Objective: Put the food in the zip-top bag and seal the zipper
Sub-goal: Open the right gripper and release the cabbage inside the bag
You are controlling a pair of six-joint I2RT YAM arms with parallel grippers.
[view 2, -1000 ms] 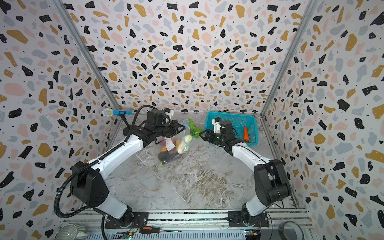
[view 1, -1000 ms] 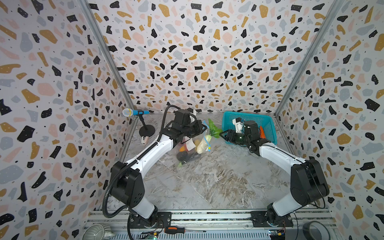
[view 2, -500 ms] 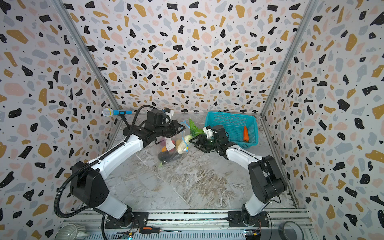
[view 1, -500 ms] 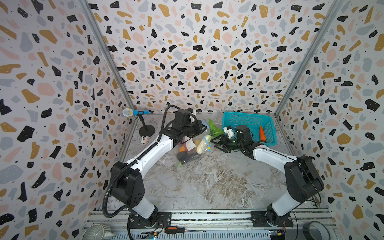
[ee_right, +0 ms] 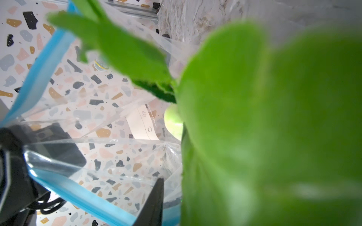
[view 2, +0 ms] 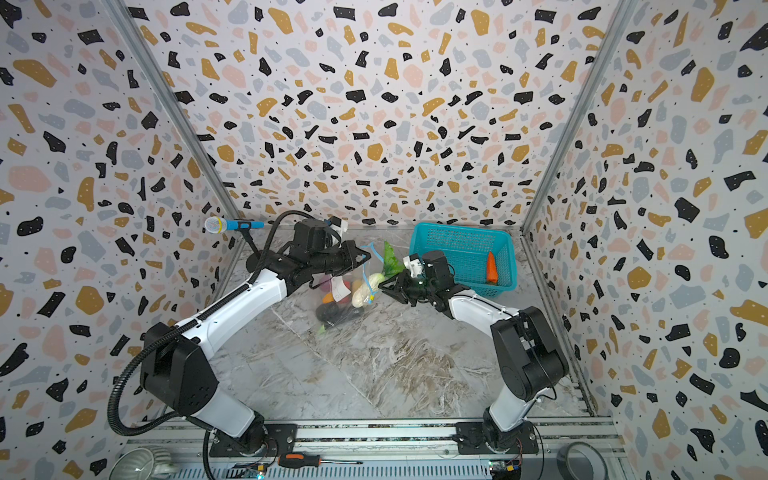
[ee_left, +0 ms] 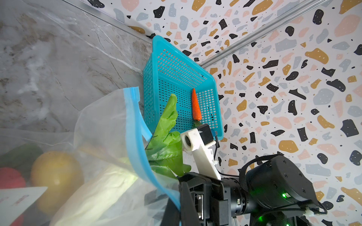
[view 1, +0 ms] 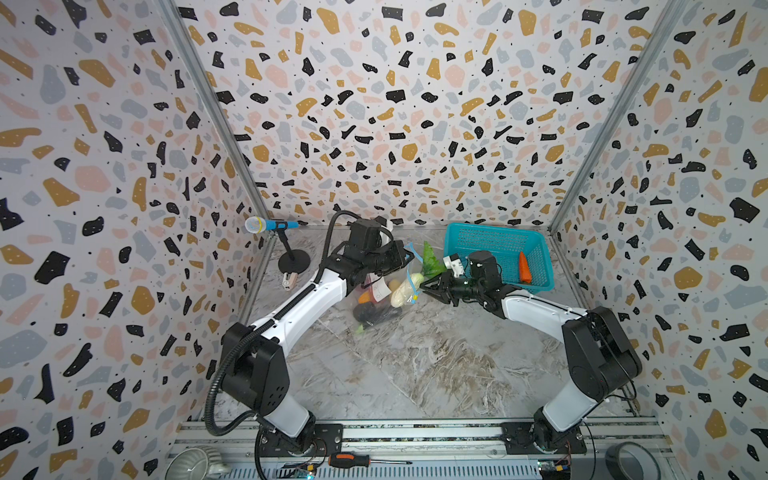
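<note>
The zip-top bag (view 1: 380, 299) hangs crumpled by its rim from my left gripper (view 1: 401, 259), which is shut on it. Through the plastic I see a yellow piece (ee_left: 56, 176), a white cabbage-like piece (ee_left: 94, 195), a dark aubergine (view 1: 370, 313) and a red piece (ee_left: 9, 178). Leafy greens (view 1: 430, 259) poke out of the mouth past the blue zipper (ee_left: 135, 125). My right gripper (view 1: 426, 287) sits at the mouth's near edge with its jaws nearly together across the blue strip. In the right wrist view one finger (ee_right: 152, 205) shows and the greens (ee_right: 274, 117) hide the other. An orange carrot (view 1: 524, 268) lies in the basket.
The teal mesh basket (view 1: 490, 241) stands at the back right, just behind my right wrist. A microphone (view 1: 266, 225) on a small stand is at the back left. A screwdriver (view 1: 349, 460), a tape roll (view 1: 629, 461) and a bowl (view 1: 195, 465) lie by the front rail.
My right gripper has come away from the basket, moved left to the bag's mouth and drawn its jaws together there. The left arm and the bag have stayed put.
</note>
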